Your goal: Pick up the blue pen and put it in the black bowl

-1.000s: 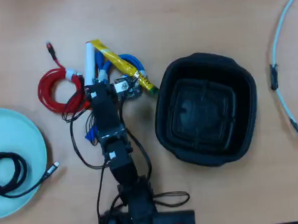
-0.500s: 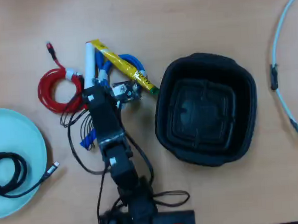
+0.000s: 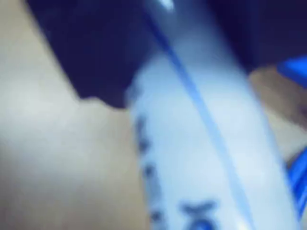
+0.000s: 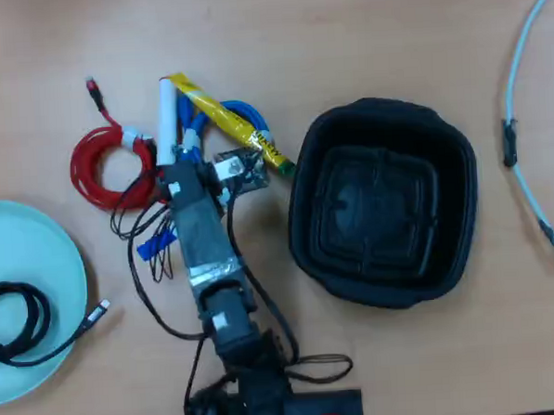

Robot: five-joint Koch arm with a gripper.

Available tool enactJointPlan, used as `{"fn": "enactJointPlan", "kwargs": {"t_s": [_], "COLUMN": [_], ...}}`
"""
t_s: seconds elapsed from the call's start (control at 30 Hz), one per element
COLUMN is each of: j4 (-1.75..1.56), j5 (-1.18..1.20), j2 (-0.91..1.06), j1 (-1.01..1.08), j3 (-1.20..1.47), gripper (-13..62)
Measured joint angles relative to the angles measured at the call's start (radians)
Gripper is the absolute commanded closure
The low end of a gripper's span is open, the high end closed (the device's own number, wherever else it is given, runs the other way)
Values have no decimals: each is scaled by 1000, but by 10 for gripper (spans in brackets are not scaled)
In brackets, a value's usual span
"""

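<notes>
The blue pen [image 4: 166,116] lies on the wooden table, its white barrel pointing to the top of the overhead view and its blue cap [image 4: 154,244] sticking out to the left from under my arm. My gripper [image 4: 177,172] sits over the pen's middle, its fingertips hidden by the wrist. In the wrist view the blurred barrel with blue lettering [image 3: 201,143] fills the frame, with dark jaws pressed against both of its sides, so the gripper [image 3: 192,52] is shut on it. The black bowl [image 4: 305,215] stands empty to the right.
A red coiled cable [image 4: 103,170] lies left of the pen. A coiled blue cable [image 4: 244,112] and a yellow tube [image 4: 224,120] lie just right of it. A turquoise plate [image 4: 48,266] holds a black cable [image 4: 13,319]. A pale cable [image 4: 523,111] runs along the right edge.
My arm reaches about as far up the overhead view as before, over the pen. The blue cap end has shifted left and slightly upward.
</notes>
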Motion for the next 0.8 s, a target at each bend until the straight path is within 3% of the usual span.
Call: {"fn": "enactJointPlan", "kwargs": {"t_s": [0.2, 0.8], "j4": [0, -215], "j5": [3, 94], "j2": [103, 137], "j1": [20, 225], "j3": [0, 0], "gripper": [571, 570]}}
